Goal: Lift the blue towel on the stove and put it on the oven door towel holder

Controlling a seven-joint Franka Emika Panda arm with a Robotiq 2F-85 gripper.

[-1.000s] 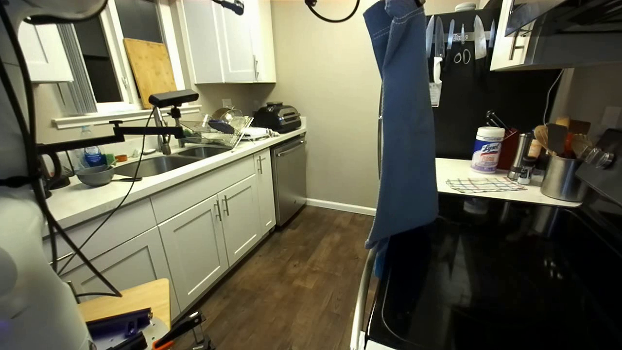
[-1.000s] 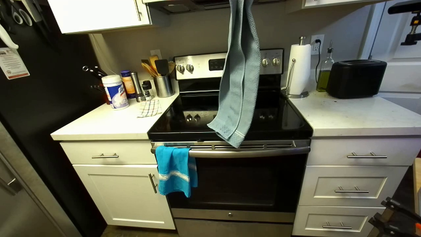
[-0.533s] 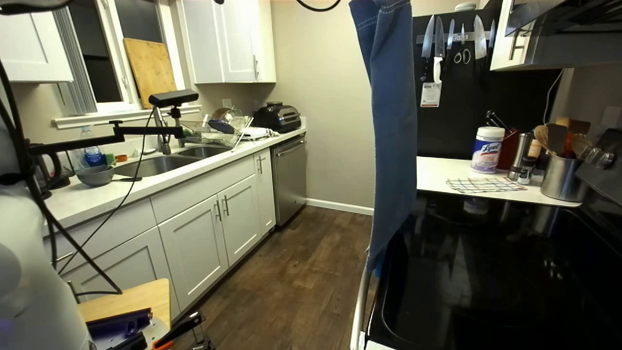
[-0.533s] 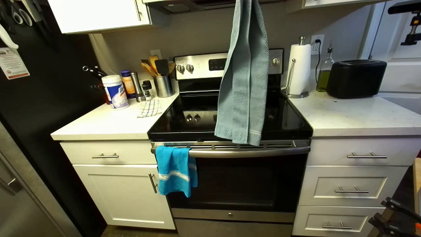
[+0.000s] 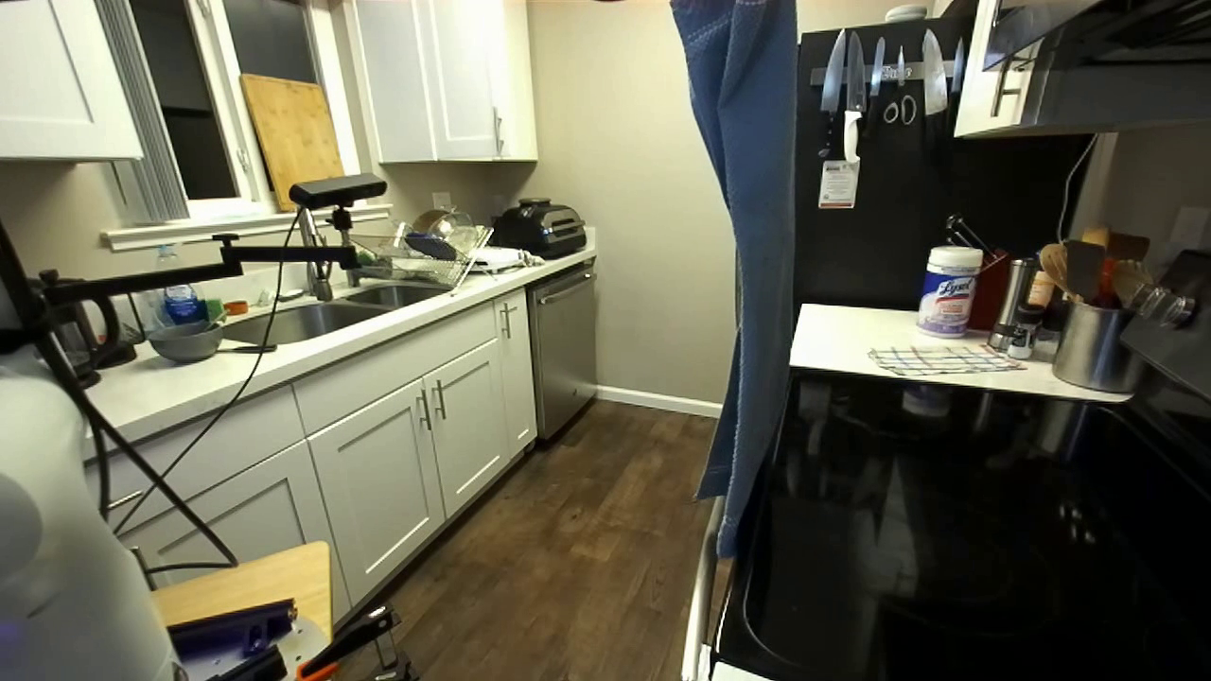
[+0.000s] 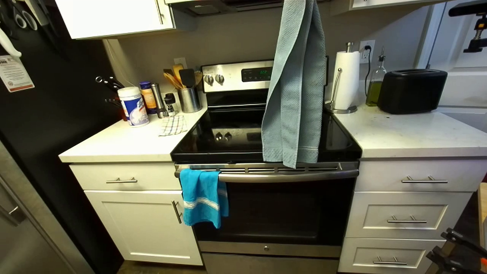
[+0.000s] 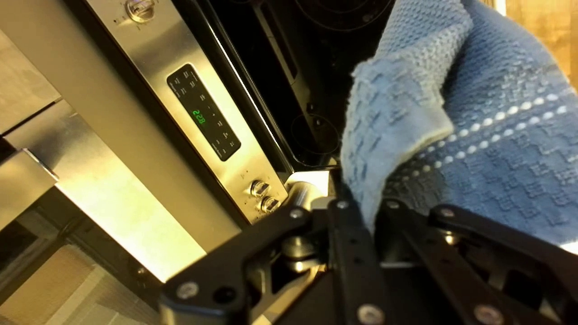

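Spotter: What's in the gripper (image 7: pixel 368 214)?

Me: It's all but closed, with a thin edge of the blue towel (image 7: pixel 487 135) nipped in it, as my wrist view shows. The rest hangs loose by the front edge of the stove (image 6: pixel 228 146).

Spotter: And the low end?

Me: Near the oven door towel holder (image 6: pixel 266 177). I can't tell whether they touch.

Spotter: So what worries you?

Me: 3 things. If I come straight down, I'd expect the towel to bunch on the stove's glass or drop outside the holder, rather than go over it. With so little fabric gripped, a snag could tug the edge free. And if I let go with nearly all the weight on 1 side, it would probably slither to the floor (image 5: pixel 568 539).

Spotter: The turquoise towel (image 6: pixel 203 198) over 1 end of the holder?

Me: If I drift that way, I might drag it off. Also, both exterior views leave my gripper out of frame, so I can't judge its clearance from the hood (image 6: pixel 232 7).
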